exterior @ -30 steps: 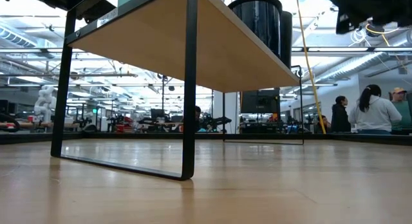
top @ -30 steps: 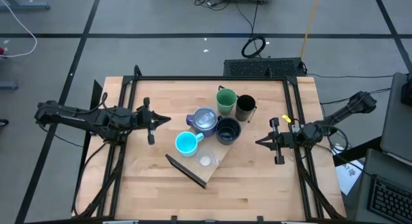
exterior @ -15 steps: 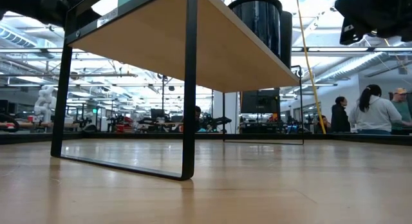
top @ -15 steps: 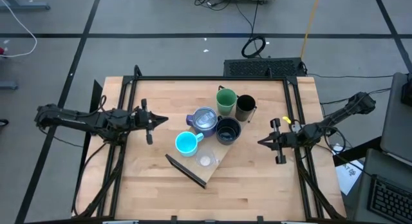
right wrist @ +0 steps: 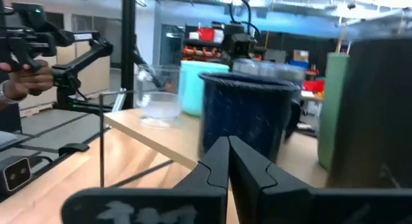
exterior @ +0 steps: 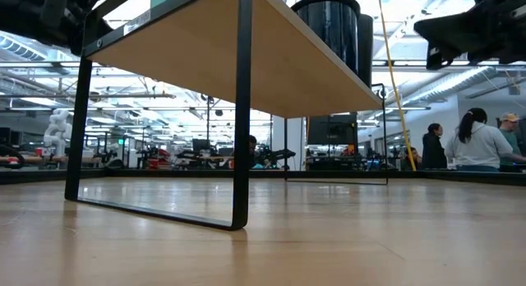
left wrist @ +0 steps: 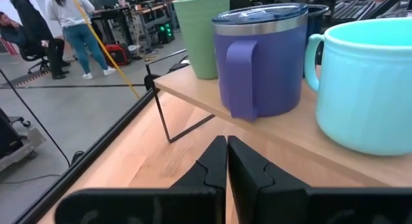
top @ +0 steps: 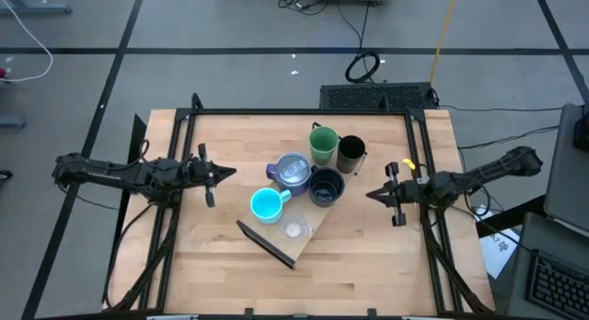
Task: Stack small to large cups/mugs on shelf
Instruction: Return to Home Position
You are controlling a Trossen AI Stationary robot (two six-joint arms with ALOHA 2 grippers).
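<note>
The shelf [top: 309, 235] lies slantwise on the table's middle and carries all the cups. On it stand the green tumbler [top: 323, 143], the tall black cup [top: 351, 154], the wide black mug [top: 326, 185], the blue-purple mug [top: 293, 171], the cyan mug [top: 266, 205] and the tiny clear cup [top: 294, 230], each on its base. My left gripper [top: 225, 173] hovers shut to the left of the shelf, pointing at it. My right gripper [top: 370, 195] hovers shut to the right, pointing at the wide black mug. Neither touches anything.
Dark frame rails [top: 175, 219] run along the table's left and right sides under both arms. The shelf's dark bracket [exterior: 240, 113] stands on the tabletop. People [exterior: 477, 142] stand in the room beyond the table. Bare tabletop [top: 304, 288] lies toward the near edge.
My left gripper has drawn back toward the table's left edge and sunk a little, still shut. My right gripper has sunk and swung slightly toward the far edge, still shut. The cups and the shelf have not moved.
</note>
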